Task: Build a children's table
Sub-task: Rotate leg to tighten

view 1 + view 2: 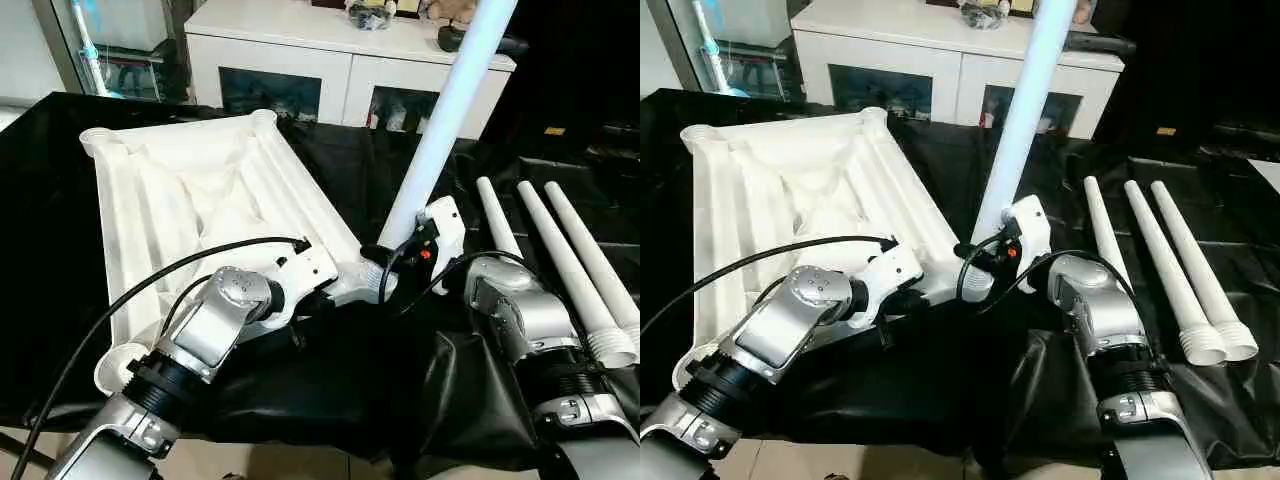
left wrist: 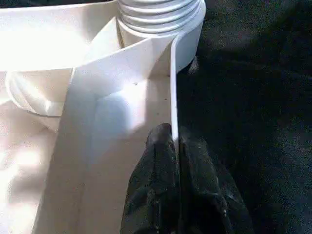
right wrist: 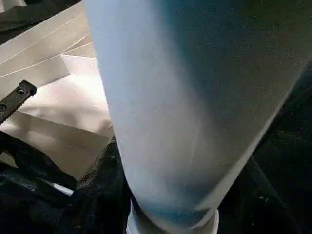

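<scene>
Tabletop (image 1: pixel 190 190) rim pinched by left gripper (image 2: pixel 174 146); right gripper (image 1: pixel 992 255) clamps leg (image 1: pixel 440 125); spare legs (image 1: pixel 1160 260) beside.

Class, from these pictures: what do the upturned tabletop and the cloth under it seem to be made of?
Tabletop: most likely moulded white plastic, smooth and faintly glossy, judging by its thin ribs and rounded corner sockets. Cloth: looks like a thin black sheet, perhaps coated fabric or plastic film; it creases, sags at the edge and reflects light.

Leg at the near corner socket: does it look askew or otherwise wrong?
Yes. The leg leans away from the upturned tabletop rather than standing square in its socket, so it looks not fully seated. The right gripper holds its base; the left gripper pinches the tabletop's edge.
</scene>
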### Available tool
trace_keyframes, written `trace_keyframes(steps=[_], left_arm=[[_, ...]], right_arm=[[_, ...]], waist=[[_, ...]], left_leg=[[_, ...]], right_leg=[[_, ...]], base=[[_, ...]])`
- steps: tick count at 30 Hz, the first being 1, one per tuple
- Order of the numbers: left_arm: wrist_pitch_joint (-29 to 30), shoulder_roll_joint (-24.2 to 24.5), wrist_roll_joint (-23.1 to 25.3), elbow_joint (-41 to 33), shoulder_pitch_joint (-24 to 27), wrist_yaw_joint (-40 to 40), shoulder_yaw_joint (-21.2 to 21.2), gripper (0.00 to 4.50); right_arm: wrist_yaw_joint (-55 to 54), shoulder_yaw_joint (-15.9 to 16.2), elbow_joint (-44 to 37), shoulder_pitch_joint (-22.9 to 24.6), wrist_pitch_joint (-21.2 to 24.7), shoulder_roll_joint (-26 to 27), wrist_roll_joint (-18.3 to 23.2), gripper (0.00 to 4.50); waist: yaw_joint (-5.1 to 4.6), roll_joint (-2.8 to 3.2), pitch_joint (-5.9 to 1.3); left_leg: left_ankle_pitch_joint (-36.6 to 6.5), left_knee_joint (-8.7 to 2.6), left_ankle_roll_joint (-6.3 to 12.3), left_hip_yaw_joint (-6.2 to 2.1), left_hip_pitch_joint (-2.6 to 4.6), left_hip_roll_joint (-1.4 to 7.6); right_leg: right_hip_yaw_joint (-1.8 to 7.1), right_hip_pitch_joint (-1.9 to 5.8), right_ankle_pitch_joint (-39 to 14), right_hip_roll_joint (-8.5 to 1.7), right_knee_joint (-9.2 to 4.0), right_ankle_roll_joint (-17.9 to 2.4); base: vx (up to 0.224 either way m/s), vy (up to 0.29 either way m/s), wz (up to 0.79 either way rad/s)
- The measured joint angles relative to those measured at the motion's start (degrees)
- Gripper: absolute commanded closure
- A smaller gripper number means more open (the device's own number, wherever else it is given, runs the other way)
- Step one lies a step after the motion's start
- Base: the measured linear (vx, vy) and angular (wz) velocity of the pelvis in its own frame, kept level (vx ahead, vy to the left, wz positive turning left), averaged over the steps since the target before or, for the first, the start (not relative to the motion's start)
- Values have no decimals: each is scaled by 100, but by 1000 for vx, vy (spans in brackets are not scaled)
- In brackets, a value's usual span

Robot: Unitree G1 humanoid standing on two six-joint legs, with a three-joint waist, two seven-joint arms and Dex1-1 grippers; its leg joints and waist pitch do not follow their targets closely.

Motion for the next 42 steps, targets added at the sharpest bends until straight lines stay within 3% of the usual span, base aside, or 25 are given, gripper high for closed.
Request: trace_keyframes(steps=[8,12,14,16,17,18,19,20,21,22,23,24,26,28,31,34,42], left_arm=[[-16,-15,-3,96,0,3,54,450],[92,-208,-21,347,-98,242,239,450],[272,-429,-15,518,-204,494,330,450],[431,-599,-2,627,-269,729,367,450],[511,-706,3,699,-328,845,384,450],[569,-845,13,812,-399,975,387,450],[636,-1059,60,931,-479,1207,398,450],[698,-1151,69,1001,-571,1343,451,450],[767,-1290,73,1072,-665,1490,526,450],[855,-1469,76,1119,-690,1661,579,450],[917,-1580,73,1164,-692,1753,603,450],[970,-1662,67,1202,-766,1836,624,450],[1003,-1733,72,1218,-807,1972,650,450],[1079,-1785,78,1247,-811,2115,712,450],[1144,-1860,79,1251,-831,2230,745,450],[1203,-1916,80,1235,-865,2313,780,450],[1374,-2145,69,1229,-968,2532,886,450]], right_arm=[[-344,-49,-39,152,-282,249,-78,264],[-1265,-187,56,150,-504,685,-182,264],[-1855,-312,223,79,-616,944,-222,264],[-2303,-374,396,-20,-701,1093,-302,264],[-2512,-406,489,-79,-727,1160,-327,264],[-2730,-467,584,-122,-782,1223,-349,264],[-3087,-548,686,-194,-916,1314,-380,264],[-3419,-594,872,-334,-993,1409,-411,264],[-3749,-636,1047,-517,-1077,1487,-440,264],[-4101,-654,1205,-629,-1185,1576,-515,264],[-4331,-663,1317,-674,-1255,1648,-583,264],[-4555,-692,1376,-729,-1351,1704,-626,264],[-4879,-718,1477,-784,-1494,1777,-649,264],[-5279,-810,1785,-938,-1665,1957,-641,264],[-5505,-855,2022,-1061,-1845,2009,-650,264],[-5666,-860,2202,-1199,-1973,2038,-659,264],[-5947,-910,2457,-1365,-2292,2061,-752,264]], waist=[[0,0,-6],[-81,17,18],[-125,53,54],[-175,89,84],[-151,91,98],[-122,58,105],[-29,-85,67],[5,-248,3],[32,-236,36],[124,-77,43],[130,36,51],[62,152,63],[-6,128,115],[-40,60,90],[-78,23,75],[-84,0,58],[-94,-2,56]], left_leg=[[-1,-13,-1,-2,26,0],[-1,-15,-2,-34,37,-1],[-2,-24,-4,-95,37,-1],[-3,-104,-4,-129,36,0],[1,-179,-9,-113,12,1],[1,-247,-10,-35,13,4],[23,-379,-44,191,48,-1],[21,-378,-80,306,54,-50],[-54,-249,-204,260,6,-52],[-62,273,-190,-432,-124,-159],[-57,298,-222,-696,-72,-100],[-156,262,-308,-733,-31,-51],[-154,157,-314,-724,-55,-18],[-152,77,-313,-635,-44,-29],[-152,59,-312,-544,-36,-22],[-151,36,-312,-523,-50,-21],[-93,22,-261,-405,-44,25]], right_leg=[[-1,4,-18,0,-1,28],[-28,5,-85,0,-8,82],[-109,35,-182,0,-50,70],[-196,66,-278,-3,-142,6],[-241,116,-350,-5,-61,-91],[-309,109,-480,-26,184,-289],[-259,150,-559,-47,413,-348],[-123,111,-582,-94,330,-147],[-122,45,-551,-146,340,-84],[-215,97,-516,-137,344,-30],[-365,125,-508,-123,352,-25],[-454,173,-498,-118,346,-29],[-364,139,-469,11,197,-68],[-303,149,-217,-2,88,-149],[-231,128,-123,-17,85,-87],[-196,127,-129,-9,88,-46],[-141,101,-90,4,95,-19]], base=[[0,0,0],[0,0,0],[-27,15,-3],[-54,37,-6],[-99,25,5],[-99,25,5],[-65,-39,27],[34,-98,8],[34,-98,8],[73,-9,-38],[71,114,-46],[71,114,-46],[-57,23,9],[-40,-3,10],[0,0,0],[0,0,0],[0,0,0]])
